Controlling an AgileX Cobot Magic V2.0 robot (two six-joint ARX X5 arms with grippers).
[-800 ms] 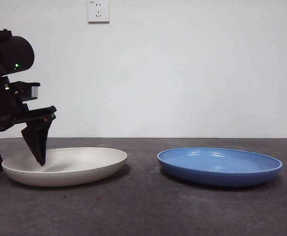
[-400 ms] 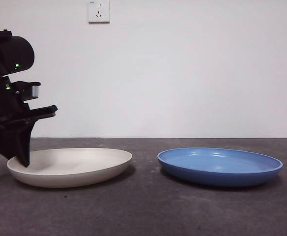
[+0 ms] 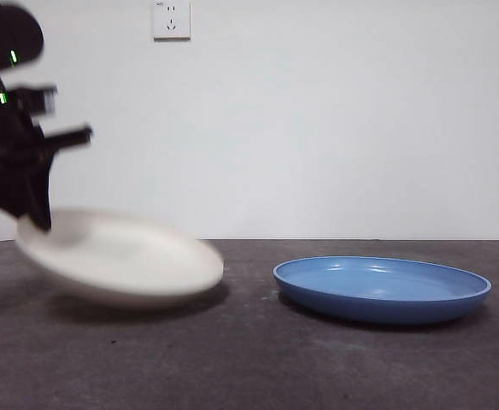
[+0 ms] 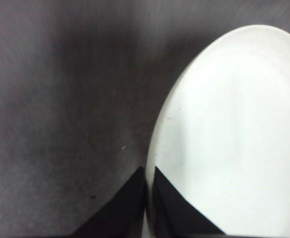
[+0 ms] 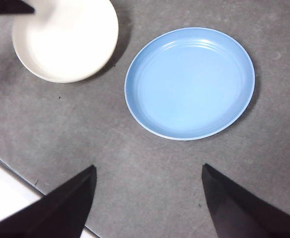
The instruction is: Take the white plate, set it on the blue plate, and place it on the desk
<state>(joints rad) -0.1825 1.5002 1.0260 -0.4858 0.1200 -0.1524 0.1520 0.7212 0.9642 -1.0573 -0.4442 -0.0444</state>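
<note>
Though blurred, white plate point(image 3: 121, 260) rim apparently clamped between left gripper point(image 4: 149, 191) jaws, tilted above desk point(image 3: 318, 359).

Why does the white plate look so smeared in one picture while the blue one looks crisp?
In the front view the white plate and the left gripper clamping its rim are blurred, as by motion, while the blue plate on the desk is sharp. The left wrist view shows streaked desk. The right wrist view is crisp.
</note>
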